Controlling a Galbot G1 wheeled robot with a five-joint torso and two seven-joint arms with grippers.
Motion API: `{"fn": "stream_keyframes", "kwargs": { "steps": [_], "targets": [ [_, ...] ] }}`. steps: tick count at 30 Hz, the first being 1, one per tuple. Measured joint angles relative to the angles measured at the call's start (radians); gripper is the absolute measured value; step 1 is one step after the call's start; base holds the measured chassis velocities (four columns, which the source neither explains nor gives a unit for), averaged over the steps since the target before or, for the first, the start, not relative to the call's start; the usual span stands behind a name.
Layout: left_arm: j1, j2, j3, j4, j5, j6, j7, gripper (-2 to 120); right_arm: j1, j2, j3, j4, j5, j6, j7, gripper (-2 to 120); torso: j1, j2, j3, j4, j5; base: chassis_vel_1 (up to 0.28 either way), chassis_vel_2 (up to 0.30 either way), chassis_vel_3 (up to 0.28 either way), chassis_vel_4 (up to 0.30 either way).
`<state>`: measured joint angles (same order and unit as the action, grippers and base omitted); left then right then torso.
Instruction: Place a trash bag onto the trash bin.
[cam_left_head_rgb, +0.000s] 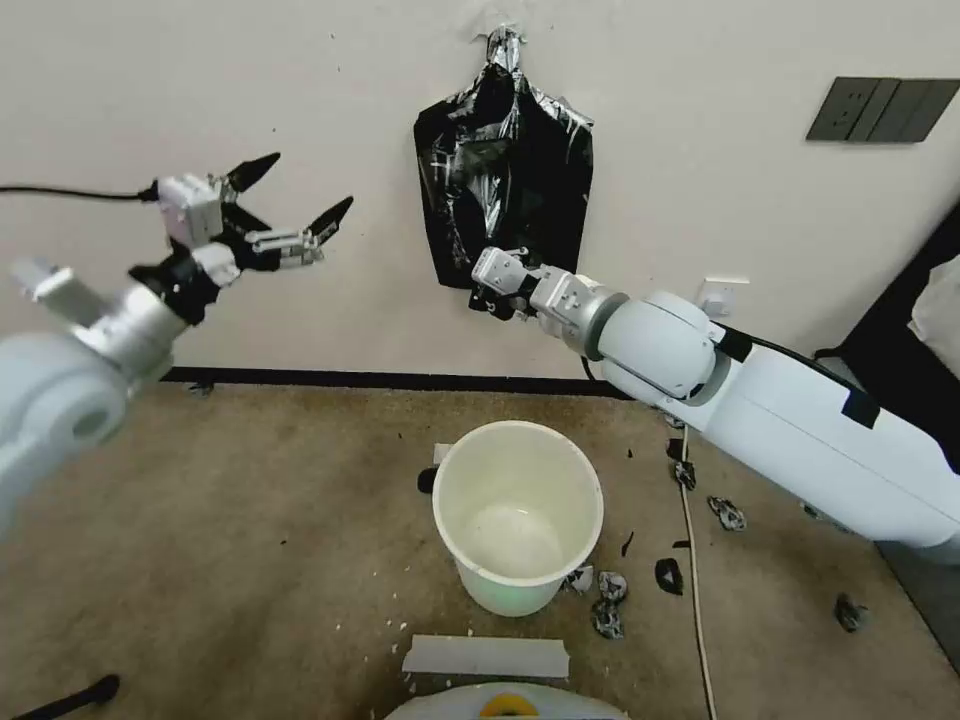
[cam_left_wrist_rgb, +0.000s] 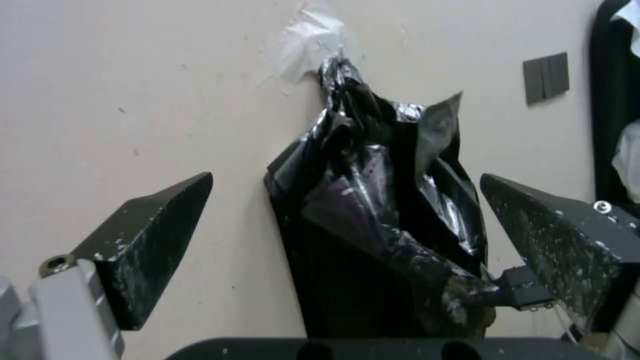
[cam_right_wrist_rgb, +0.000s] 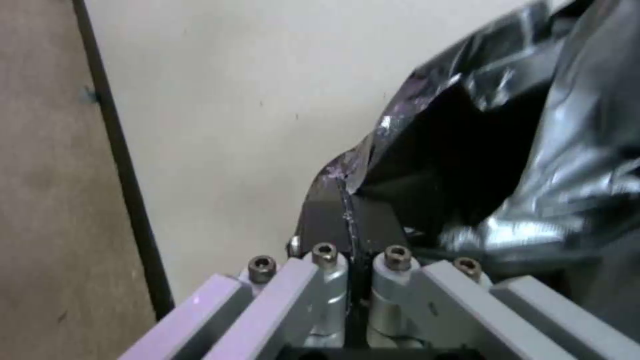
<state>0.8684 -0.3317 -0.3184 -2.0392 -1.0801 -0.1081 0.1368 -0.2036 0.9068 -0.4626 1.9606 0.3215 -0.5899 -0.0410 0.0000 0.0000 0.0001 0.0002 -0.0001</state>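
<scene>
Right claw (cam_left_head_rgb: 492, 300): at the lower left corner of the black bags on the far wall, fingers (cam_right_wrist_rgb: 347, 220) pressed together on a fold of glossy black film; whether that fold is a single bag or the whole bundle cannot be told
Left claw (cam_left_head_rgb: 300, 190): raised in the air on the left, well apart from the bags, its two black fingers (cam_left_wrist_rgb: 153, 235) spread wide with nothing between them
Bags (cam_left_head_rgb: 505, 180): hang flat against the far wall from a gathered, taped top, crinkly with silvery glints
Bin (cam_left_head_rgb: 517, 515): upright on the floor, near the robot and below the bags, mouth open and bare, no liner over its rim
Scraps (cam_left_head_rgb: 608, 600): small black bits lie on the floor just right of the bin's base
Tape (cam_left_head_rgb: 486, 656): pale strip on the floor, nearer than the bin
Cable (cam_left_head_rgb: 695, 590): thin white line running along the floor right of the bin
</scene>
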Motion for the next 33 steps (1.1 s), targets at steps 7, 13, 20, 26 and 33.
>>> {"fn": "stream_keyframes", "kwargs": {
  "steps": [7,13,20,26,33],
  "targets": [
    [-0.388,-0.041,0.374,0.078,-0.012,0.029,-0.016,100,0.014,0.012,-0.007,-0.005,0.002,-0.003,0.0,0,0.0,0.0,0.0,0.0,0.0,0.0,0.0,0.0,0.0],
    [-0.656,-0.117,0.646,0.175,0.01,0.048,-0.022,100,0.015,0.001,-0.008,0.005,0.011,-0.004,-0.002,0,0.0,0.0,0.0,-0.0006,0.0002,0.0,0.0,0.0,0.0],
    [-0.868,-0.156,0.875,0.267,0.042,0.074,-0.008,100,0.001,-0.005,0.003,0.007,0.017,-0.003,-0.002,0,0.0,0.0,0.0,0.0,0.0002,0.0,0.0,0.0,0.0],
    [-1.0,-0.192,0.993,0.306,0.049,0.075,-0.012,100,-0.001,-0.01,0.008,0.012,0.019,-0.003,-0.002,0,0.0,0.0,0.0,-0.0003,0.0004,0.0,0.0,0.0,0.0],
    [-1.183,-0.252,1.18,0.366,0.066,0.119,0.011,100,-0.014,-0.016,0.023,0.02,0.022,0.0,-0.002,0,0.0,0.0,0.0,-0.0003,0.0003,0.0,0.0,0.0,0.0]
  ]
}}
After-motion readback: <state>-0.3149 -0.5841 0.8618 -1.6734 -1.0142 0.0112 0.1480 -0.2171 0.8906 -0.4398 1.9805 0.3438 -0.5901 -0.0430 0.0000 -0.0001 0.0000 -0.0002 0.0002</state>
